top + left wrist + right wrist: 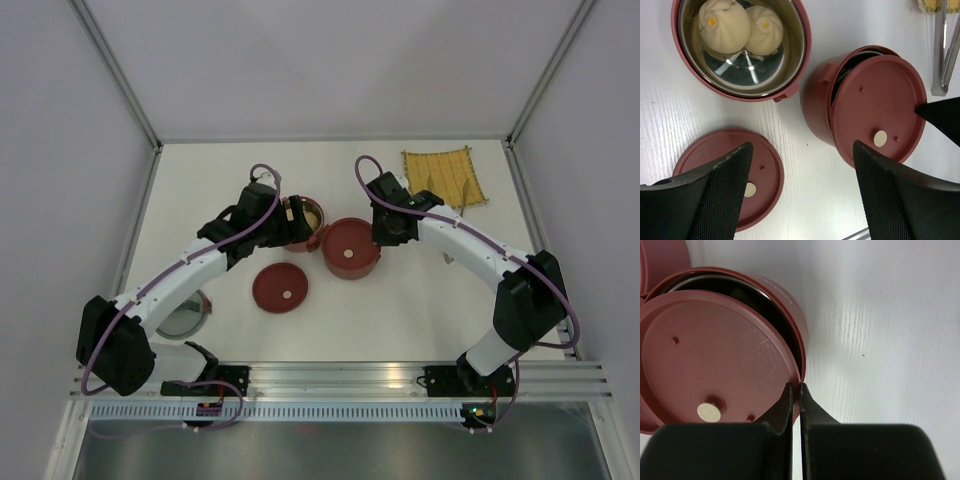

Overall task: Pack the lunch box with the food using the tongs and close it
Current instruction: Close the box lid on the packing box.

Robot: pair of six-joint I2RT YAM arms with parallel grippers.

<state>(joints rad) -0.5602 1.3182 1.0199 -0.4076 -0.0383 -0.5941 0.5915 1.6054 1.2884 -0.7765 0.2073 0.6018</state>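
Left wrist view: looking down past the left gripper (800, 197), jaws held wide apart and closed on nothing. Beyond the jaws and off to their left, an open lunch-box bowl (803, 60) with a shiny steel inside, holding two pale steamed buns (724, 24) pressed side by side. Directly under one finger (720, 200) and partly hidden by it, a loose red lid (765, 170) lying flat on the white table (670, 120), pale centre disc showing. Just ahead of the other finger, a second bowl (815, 105) topped by a tilted lid (875, 100) (ajar, with a dark gap open along its far-left edge). Far off to the right of the jaws, the silver tongs (939, 50) flat on the table, only partly in frame. Right wrist view: right gripper (796, 390) with jaws pressed together, tips sitting right at the rim of that tilted lid; cannot tell whether any of the rim is pinched between them. Left of those tips, the lid's scuffed face and pale disc; right of them and beyond, white table. Top external view: both sets of jaws close together mid-table with the lidded bowl between them, and a yellow woven mat (440, 177) beyond the right jaws, off to their right, apart from them.
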